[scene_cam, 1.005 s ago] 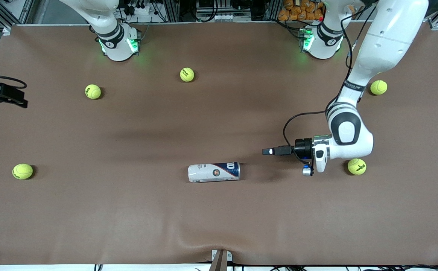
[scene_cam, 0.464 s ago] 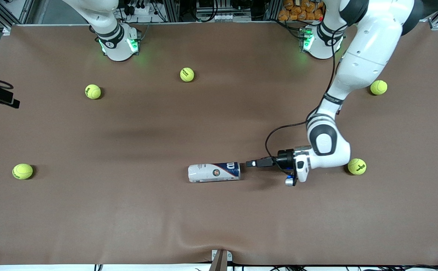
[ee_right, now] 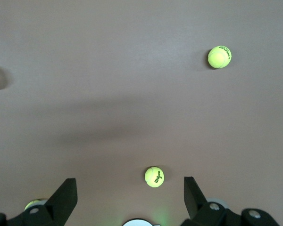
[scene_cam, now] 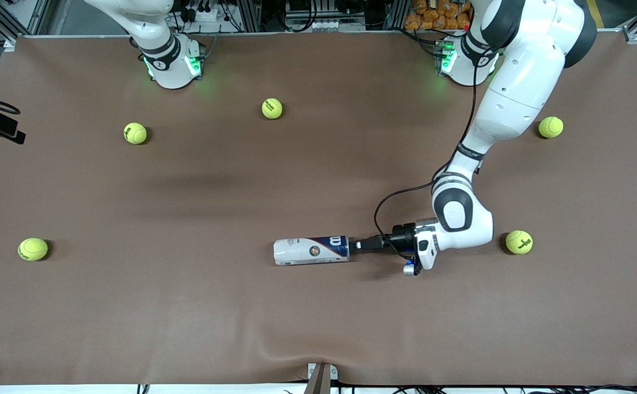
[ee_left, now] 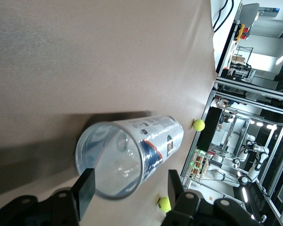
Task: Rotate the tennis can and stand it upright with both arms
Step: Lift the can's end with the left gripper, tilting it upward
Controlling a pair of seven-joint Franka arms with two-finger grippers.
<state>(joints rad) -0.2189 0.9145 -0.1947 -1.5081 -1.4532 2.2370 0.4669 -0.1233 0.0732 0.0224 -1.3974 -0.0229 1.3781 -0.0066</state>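
The tennis can [scene_cam: 311,250] lies on its side on the brown table, its navy end with the white W pointing toward the left arm's end of the table. My left gripper [scene_cam: 354,245] is low at that end and partly open. In the left wrist view the can [ee_left: 141,146] shows its clear open mouth, and the left gripper [ee_left: 131,190] has one finger on each side of the rim and is closing on it. My right gripper [scene_cam: 1,128] hangs open and empty over the edge at the right arm's end of the table; it also shows in its wrist view [ee_right: 129,197].
Several yellow-green tennis balls lie around: one [scene_cam: 519,242] beside the left arm's wrist, one [scene_cam: 550,127] farther back, one [scene_cam: 272,108] and one [scene_cam: 135,133] near the right arm's base, one [scene_cam: 33,249] at the right arm's end.
My left arm has moved along the table toward the can, and its open gripper has come from well clear of the can to its navy end. The can has not moved. The right gripper shifted slightly.
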